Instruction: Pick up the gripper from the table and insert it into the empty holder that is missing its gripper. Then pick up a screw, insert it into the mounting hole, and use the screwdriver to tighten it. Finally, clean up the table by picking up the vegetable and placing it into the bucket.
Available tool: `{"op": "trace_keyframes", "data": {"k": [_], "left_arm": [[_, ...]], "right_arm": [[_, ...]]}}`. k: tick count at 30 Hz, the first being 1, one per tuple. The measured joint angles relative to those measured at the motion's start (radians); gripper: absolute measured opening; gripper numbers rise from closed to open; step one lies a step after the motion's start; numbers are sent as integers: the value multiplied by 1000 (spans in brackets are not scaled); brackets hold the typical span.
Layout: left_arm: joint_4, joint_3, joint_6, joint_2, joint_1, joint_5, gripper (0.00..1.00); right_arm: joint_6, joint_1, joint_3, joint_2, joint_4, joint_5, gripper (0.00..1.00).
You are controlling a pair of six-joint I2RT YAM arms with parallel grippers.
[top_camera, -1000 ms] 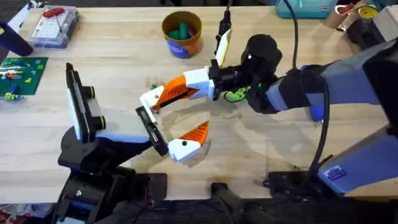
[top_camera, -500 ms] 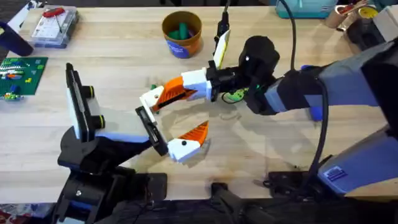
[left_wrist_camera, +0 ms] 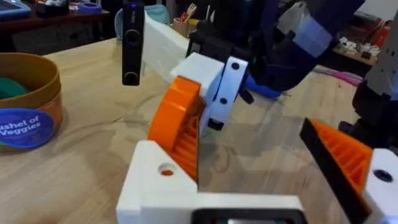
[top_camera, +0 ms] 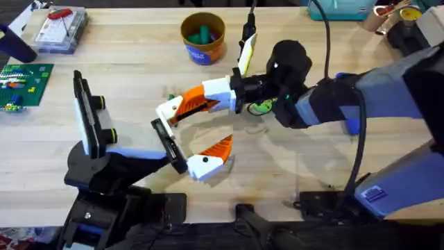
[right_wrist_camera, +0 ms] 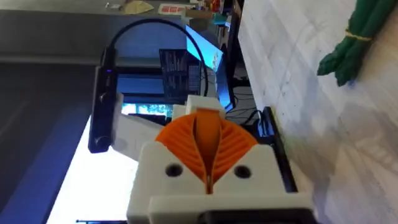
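Observation:
My right gripper [top_camera: 193, 102] reaches in from the right and is shut on the small orange gripper [top_camera: 168, 110], whose white base shows past the pads [right_wrist_camera: 198, 102]. That base sits at the far end of the holder [top_camera: 168, 144], the black bar on my left arm; I cannot tell if it is seated. In the left wrist view the orange gripper [left_wrist_camera: 180, 127] stands on a white block with a hole. My left gripper [top_camera: 201, 128] is open, one orange finger [top_camera: 214, 154] mounted. The green vegetable [top_camera: 262, 106] lies partly under my right arm. The bucket [top_camera: 203, 38] stands at the back.
A dark green cylinder sits inside the bucket [left_wrist_camera: 25, 106]. My right arm's black wrist camera on its pale mount is right of it. A clear parts box [top_camera: 61, 28] and a green board [top_camera: 21, 80] lie far left. A green bundle [right_wrist_camera: 357, 37] rests on the table [top_camera: 312, 160].

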Motion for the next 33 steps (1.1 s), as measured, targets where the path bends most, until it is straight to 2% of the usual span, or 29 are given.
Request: {"op": "trace_keyframes", "data": {"k": [5, 8, 10, 14, 15, 17, 27, 33], "left_arm": [[0, 0, 0, 0, 0, 0, 989], [0, 0, 0, 0, 0, 0, 989], [0, 0, -3, 0, 0, 8, 989], [-3, 0, -8, 0, -12, 53, 989], [-4, 0, -8, 0, -12, 60, 989], [-5, 0, -8, 0, -12, 68, 989], [-5, 0, -8, 0, -12, 83, 989], [-5, 0, -8, 0, -12, 84, 989]], "right_arm": [[1, 0, 0, 0, 0, 0, 20], [5, 0, 0, 0, -2, 0, 111], [8, 3, 0, 0, -1, 13, 288], [6, 18, 0, 0, 1, 42, 893], [6, 20, 0, 0, 1, 45, 968], [7, 22, 0, 0, 0, 49, 993], [7, 16, 0, 0, 1, 52, 994], [14, -42, 0, 0, 1, 10, 994]]}}
